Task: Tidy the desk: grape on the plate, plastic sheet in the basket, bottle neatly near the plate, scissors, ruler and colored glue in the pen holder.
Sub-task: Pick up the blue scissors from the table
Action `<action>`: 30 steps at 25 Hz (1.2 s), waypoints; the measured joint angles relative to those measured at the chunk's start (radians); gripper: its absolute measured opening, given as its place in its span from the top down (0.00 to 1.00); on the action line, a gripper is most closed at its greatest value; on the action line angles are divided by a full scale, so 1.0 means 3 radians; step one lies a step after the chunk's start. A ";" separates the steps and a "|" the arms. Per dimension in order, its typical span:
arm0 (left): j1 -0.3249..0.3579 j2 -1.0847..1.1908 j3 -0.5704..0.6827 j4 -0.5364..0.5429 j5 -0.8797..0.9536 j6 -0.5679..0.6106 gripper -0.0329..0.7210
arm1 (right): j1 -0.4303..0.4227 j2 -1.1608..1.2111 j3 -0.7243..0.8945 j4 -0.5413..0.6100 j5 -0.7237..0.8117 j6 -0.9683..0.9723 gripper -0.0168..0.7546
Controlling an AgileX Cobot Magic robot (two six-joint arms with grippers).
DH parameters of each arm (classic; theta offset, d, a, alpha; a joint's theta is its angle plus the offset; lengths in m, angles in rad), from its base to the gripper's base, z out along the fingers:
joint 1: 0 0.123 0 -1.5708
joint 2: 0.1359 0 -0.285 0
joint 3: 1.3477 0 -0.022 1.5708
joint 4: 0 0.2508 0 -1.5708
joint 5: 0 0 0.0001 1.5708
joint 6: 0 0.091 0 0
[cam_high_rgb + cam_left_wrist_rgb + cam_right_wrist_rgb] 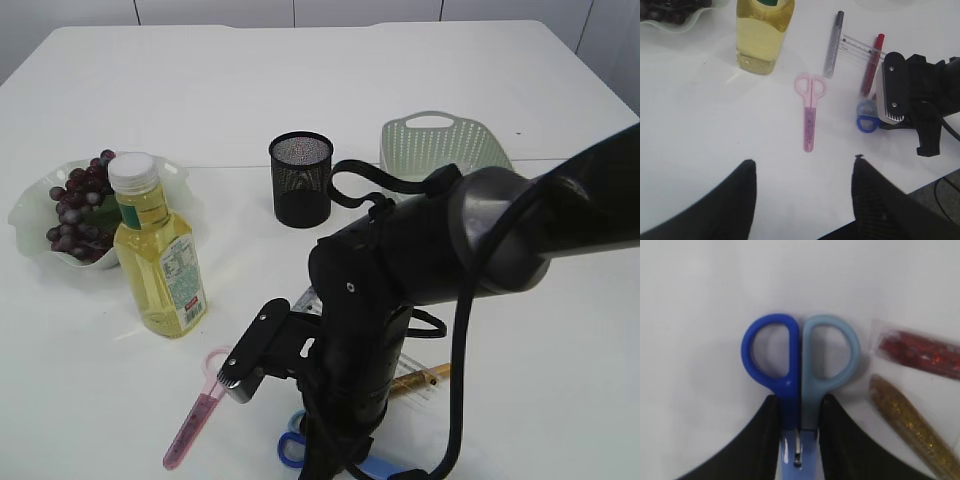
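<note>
My right gripper (799, 401) is shut on the blue scissors (800, 355) just below their handles, low at the table's front; the scissors also show in the exterior view (292, 450). My left gripper (802, 162) is open and empty, above bare table in front of the pink scissors (810, 112). Red glue (872, 62), grey glue (832, 47) and a clear ruler (856, 46) lie beside them. Gold glue (910, 425) lies next to the red one. Grapes (75, 205) sit on the plate (30, 215). The bottle (160, 260) stands upright beside it. The plastic sheet is out of view.
The black mesh pen holder (300, 180) stands at mid-table and the green basket (440, 145) beside it to the right. My right arm (400, 300) covers the glue and ruler in the exterior view. The table's front edge (920, 185) is close.
</note>
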 joint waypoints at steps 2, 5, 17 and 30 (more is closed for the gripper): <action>0.0000 0.0000 0.0000 0.0000 0.0000 0.0000 0.37 | 0.0000 -0.0031 0.0006 0.0000 0.0029 0.0000 0.75; 0.0000 0.0000 0.0000 0.0000 -0.0006 0.0000 0.37 | 0.0000 -0.0085 0.0006 0.0000 0.0075 0.0000 0.75; 0.0000 0.0000 0.0000 0.0000 -0.0006 0.0000 0.37 | 0.0000 -0.0446 -0.0080 0.0006 0.0118 0.0006 0.75; 0.0000 0.0000 0.0000 -0.0013 -0.0006 0.0000 0.37 | 0.0000 -0.0464 -0.0303 0.0006 0.0152 0.0006 0.76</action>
